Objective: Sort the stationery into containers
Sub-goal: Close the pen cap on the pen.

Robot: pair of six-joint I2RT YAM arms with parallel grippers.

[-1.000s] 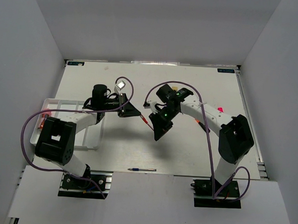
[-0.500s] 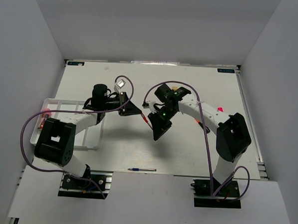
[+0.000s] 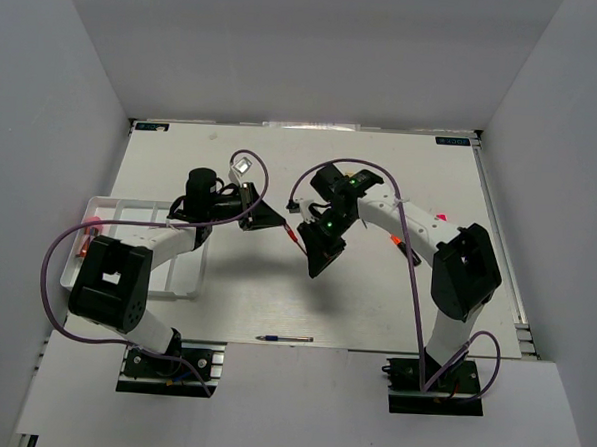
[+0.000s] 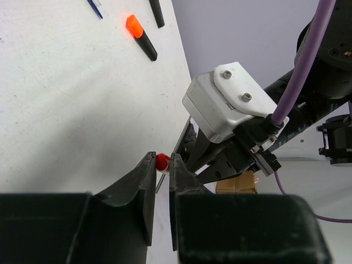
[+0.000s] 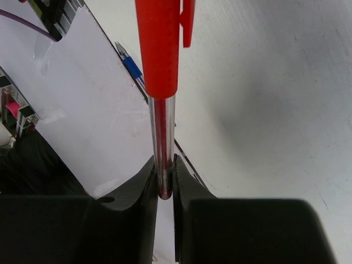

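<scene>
The white tray (image 3: 186, 273) sits far left, under the left arm, which reaches out to the right. The left gripper (image 4: 163, 163) has its fingers almost together around the capped end of the red pen (image 3: 296, 235) (I cannot tell if they squeeze it). The pen hangs in the air over the middle of the table, pointing from right to left. The right gripper (image 5: 164, 165) pinches its clear end, with that arm bent inward.

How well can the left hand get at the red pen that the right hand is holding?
Probably yes: on the red pen, the capped end sits inside the left hand, with nothing blocking. The right hand grips only the clear far end.
</scene>
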